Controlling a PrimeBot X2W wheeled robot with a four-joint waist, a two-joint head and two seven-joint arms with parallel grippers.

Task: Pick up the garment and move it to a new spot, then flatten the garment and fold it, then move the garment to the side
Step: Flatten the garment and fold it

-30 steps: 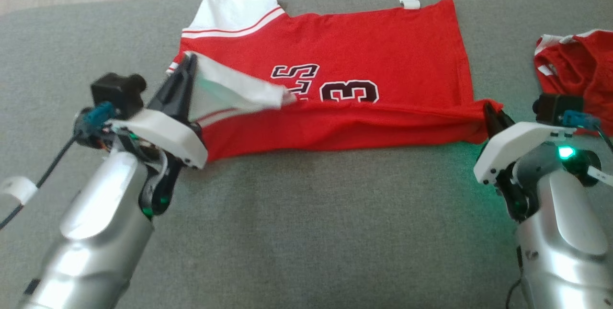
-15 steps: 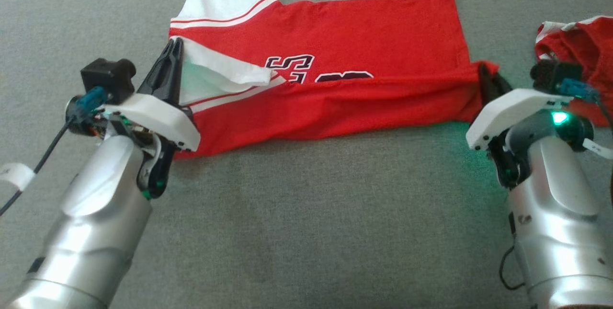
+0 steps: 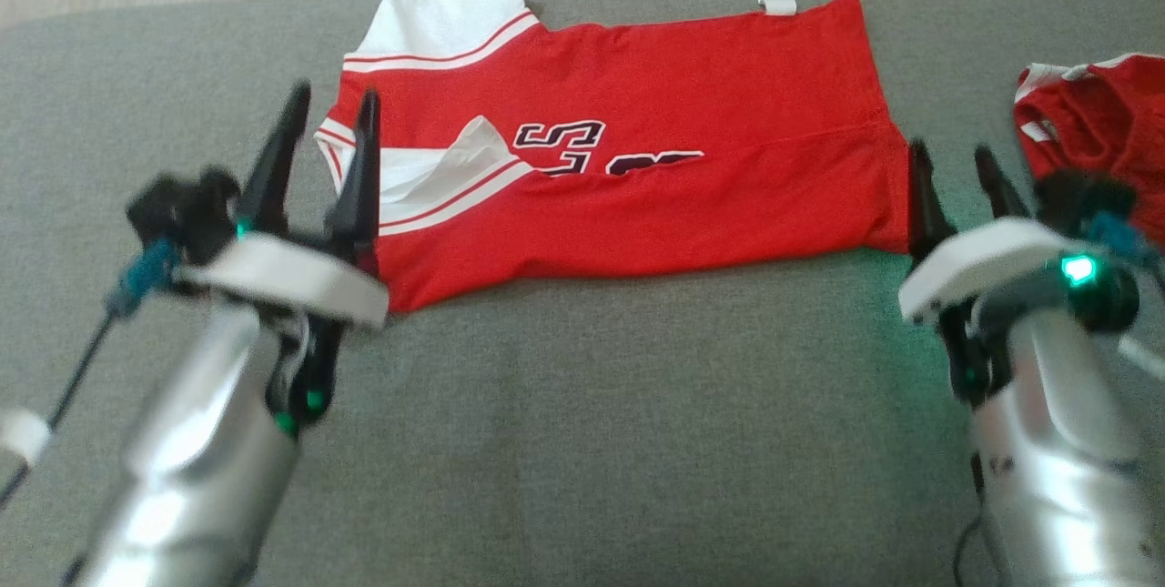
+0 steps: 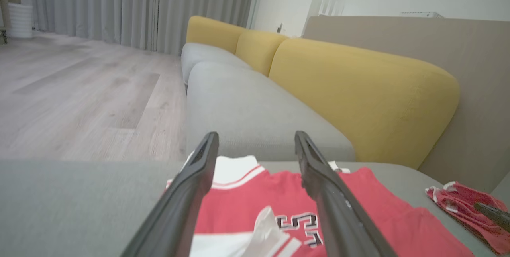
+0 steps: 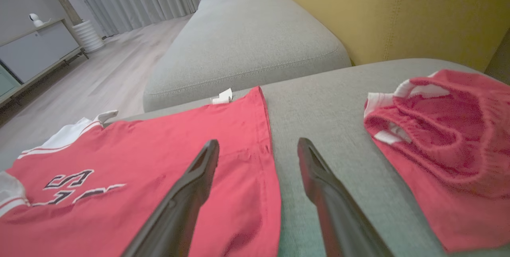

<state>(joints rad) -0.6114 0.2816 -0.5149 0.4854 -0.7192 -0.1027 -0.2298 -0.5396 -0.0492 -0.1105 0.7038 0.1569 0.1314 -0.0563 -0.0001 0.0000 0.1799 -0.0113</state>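
Both grips have just let go. My left end effector stands with its two fingers apart at the shoulder end of the red jersey, and my right end effector is spread the same way just off the hem end, with nothing between the fingers of either. The jersey lies flat across the grey sofa cushion, collar end toward my left. Its near long edge is turned up over the front, so the fold line runs side to side and covers the lower part of the black lettering. I judge that the first lengthwise fold is laid and I am free to take a new hold. A second ago both end effectors were clamped: the left pinched the white sleeve and held it up off the cloth, and the right pinched the near hem corner. The turned-over flap then sat lower, with more of the numerals showing. Now the sleeve has dropped onto the chest in a crumpled peak rather than lying smooth, so it will likely need tidying before the next fold. A second red garment lies bunched well to my right, apart from the jersey, and the move to the side is not yet done.
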